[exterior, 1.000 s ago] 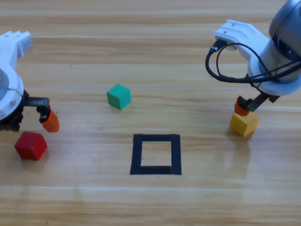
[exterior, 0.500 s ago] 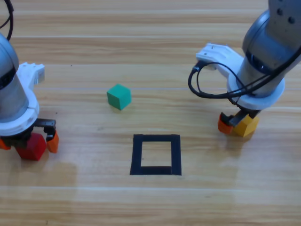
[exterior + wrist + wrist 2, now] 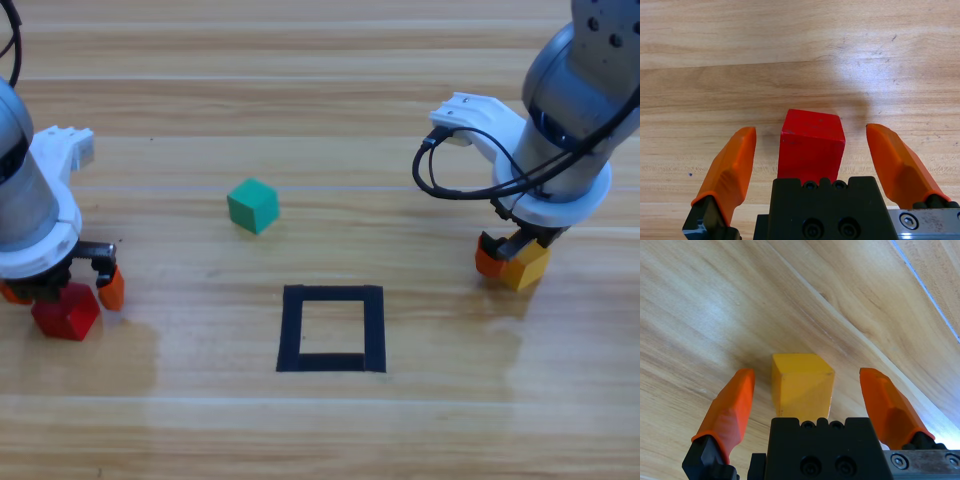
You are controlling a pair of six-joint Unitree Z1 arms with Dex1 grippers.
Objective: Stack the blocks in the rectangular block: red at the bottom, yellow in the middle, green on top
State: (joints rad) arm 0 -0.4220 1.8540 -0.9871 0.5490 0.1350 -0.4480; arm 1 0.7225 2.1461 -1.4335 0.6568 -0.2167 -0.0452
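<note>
Left wrist view shows the left gripper (image 3: 811, 150) spread wide, its two orange jaws standing on either side of the red cube (image 3: 811, 145) with a clear gap of bare wood between each jaw and the cube's faces, so nothing is gripped. The cube rests on the wooden table (image 3: 790, 45) right in front of the gripper's black body. From the high view the same gripper (image 3: 55, 292) sits low at the left edge of the table, with the red cube (image 3: 66, 312) between its fingertips. Right wrist view gives a matching picture for the right gripper (image 3: 807, 390): jaws released and well apart, the yellow cube (image 3: 801, 387) sitting between them on the wood, touched by neither. From above, that gripper (image 3: 508, 255) is at the right side of the table over the yellow cube (image 3: 524, 265). Farther out, the green cube (image 3: 252, 205) sits alone on the table, left of centre and apart from both arms. The rectangular block (image 3: 332, 328) of black tape lies near the middle, nearer the camera than the green cube, with only wood inside its outline.
</note>
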